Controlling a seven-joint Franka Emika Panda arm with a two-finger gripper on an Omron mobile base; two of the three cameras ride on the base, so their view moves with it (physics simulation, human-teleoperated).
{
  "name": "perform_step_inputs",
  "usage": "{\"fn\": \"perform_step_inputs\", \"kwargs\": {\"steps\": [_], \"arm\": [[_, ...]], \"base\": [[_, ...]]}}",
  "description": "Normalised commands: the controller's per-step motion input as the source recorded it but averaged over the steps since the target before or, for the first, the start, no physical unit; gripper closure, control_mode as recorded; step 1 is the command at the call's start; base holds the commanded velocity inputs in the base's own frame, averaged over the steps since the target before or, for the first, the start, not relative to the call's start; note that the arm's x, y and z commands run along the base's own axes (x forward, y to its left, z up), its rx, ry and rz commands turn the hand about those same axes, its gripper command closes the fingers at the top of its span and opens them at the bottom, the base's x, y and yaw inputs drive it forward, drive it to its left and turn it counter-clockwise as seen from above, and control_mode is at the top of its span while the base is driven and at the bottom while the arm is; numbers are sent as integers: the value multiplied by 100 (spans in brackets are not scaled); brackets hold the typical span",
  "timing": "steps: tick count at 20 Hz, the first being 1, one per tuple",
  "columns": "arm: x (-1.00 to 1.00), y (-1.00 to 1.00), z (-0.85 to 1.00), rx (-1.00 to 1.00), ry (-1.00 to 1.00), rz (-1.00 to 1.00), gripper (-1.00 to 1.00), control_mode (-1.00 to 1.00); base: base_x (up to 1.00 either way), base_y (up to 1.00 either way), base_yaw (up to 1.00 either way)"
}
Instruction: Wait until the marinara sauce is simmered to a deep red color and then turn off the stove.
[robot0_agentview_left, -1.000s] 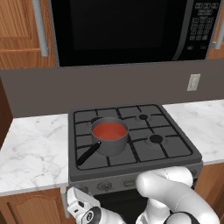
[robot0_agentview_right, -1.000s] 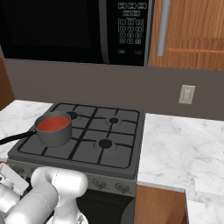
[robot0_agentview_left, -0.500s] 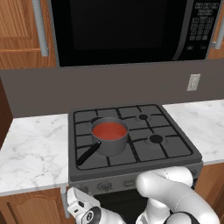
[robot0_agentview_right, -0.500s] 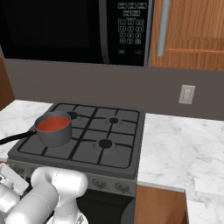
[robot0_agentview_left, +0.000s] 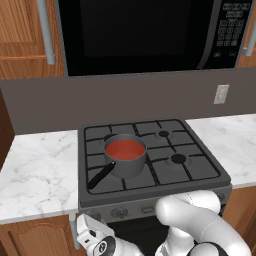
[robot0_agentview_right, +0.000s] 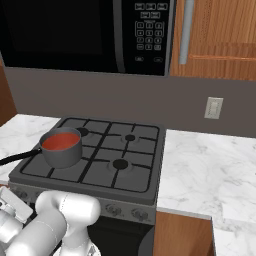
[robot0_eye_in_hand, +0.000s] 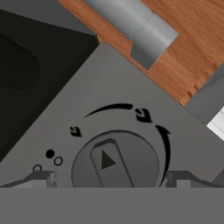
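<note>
The marinara sauce (robot0_agentview_left: 125, 149) (robot0_agentview_right: 60, 142) is a flat orange-red disc in a small dark grey saucepan (robot0_agentview_left: 126, 166) on the front left burner of the stove (robot0_agentview_left: 195, 172) (robot0_agentview_right: 142, 172). The pan's long handle points to the front left. My gripper (robot0_eye_in_hand: 111, 179) is open and faces the stove's front panel at close range. A round grey knob (robot0_eye_in_hand: 114, 159) with an arrow mark sits between the two fingertips (robot0_eye_in_hand: 40, 178); whether they touch it I cannot tell. My white hand (robot0_agentview_left: 92, 231) hangs low at the stove's front left corner.
A black microwave (robot0_agentview_left: 140, 32) (robot0_agentview_right: 75, 30) hangs above the stove. White marble counters (robot0_agentview_left: 37, 170) (robot0_agentview_right: 205, 170) flank it, over wooden cabinets. A grey cabinet handle (robot0_eye_in_hand: 133, 22) crosses the top of the hand view. More knobs (robot0_agentview_right: 115, 210) line the front panel.
</note>
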Motion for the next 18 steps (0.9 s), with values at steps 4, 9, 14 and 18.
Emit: {"fn": "perform_step_inputs", "kwargs": {"steps": [4, 9, 14, 18], "arm": [[0, 0, 0, 0, 0, 0, -100, -100], [0, 0, 0, 0, 0, 0, -100, -100], [0, 0, 0, 0, 0, 0, -100, -100], [0, 0, 0, 0, 0, 0, -100, -100]], "base": [[0, 0, 0], [0, 0, 0], [0, 0, 0], [0, 0, 0]]}}
